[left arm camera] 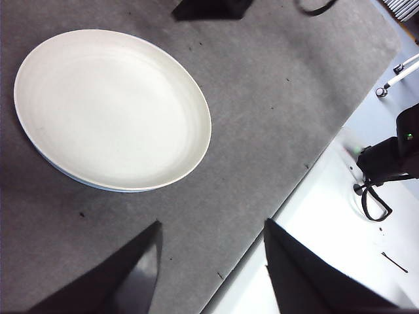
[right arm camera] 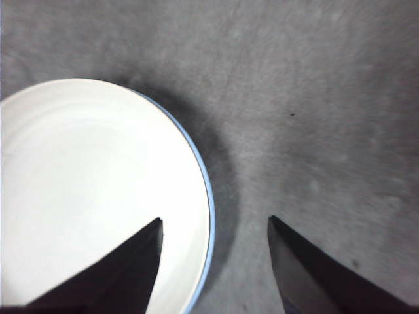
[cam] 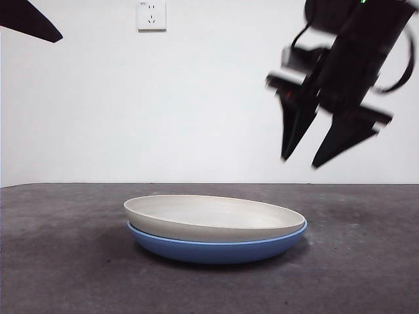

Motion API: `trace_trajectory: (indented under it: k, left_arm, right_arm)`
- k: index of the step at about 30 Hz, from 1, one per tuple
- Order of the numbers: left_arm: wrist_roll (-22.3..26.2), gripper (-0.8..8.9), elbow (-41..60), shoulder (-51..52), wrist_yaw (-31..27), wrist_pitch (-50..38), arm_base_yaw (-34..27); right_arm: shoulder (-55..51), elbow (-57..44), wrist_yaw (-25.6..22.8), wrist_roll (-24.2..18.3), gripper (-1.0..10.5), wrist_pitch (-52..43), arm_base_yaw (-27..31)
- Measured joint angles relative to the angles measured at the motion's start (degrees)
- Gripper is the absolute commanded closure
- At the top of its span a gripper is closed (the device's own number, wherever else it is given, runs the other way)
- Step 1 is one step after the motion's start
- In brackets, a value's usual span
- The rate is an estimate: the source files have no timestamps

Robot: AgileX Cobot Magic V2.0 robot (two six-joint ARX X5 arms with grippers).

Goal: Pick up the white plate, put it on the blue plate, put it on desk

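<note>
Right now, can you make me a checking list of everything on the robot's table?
Surface: dark grey mottled desk, small dark specks.
Job's things: round matte cream white plate stacked in the glossy blue plate.
Clutter: nothing seen.
Grippers: right gripper open, raised above the plates' edge; left gripper open, off to the side.
Cables: black cable loop on the right arm.
Surroundings: white wall, wall socket.
</note>
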State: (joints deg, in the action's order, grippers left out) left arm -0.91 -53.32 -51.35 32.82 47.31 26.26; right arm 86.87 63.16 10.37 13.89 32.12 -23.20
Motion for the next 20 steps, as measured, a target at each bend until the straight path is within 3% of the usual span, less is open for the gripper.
trace_trajectory:
  k: [9, 20]
  left_arm:
    - [0.0, 5.67, 0.0, 0.0, 0.0, -0.2, 0.0]
    - [0.0, 5.67, 0.0, 0.0, 0.0, -0.3, 0.0]
  right_arm:
    - [-18.2, 0.0, 2.0, -2.5, 6.9, 6.6, 0.0]
    - [-35.5, 0.0, 7.9, -7.0, 6.9, 25.9, 0.0]
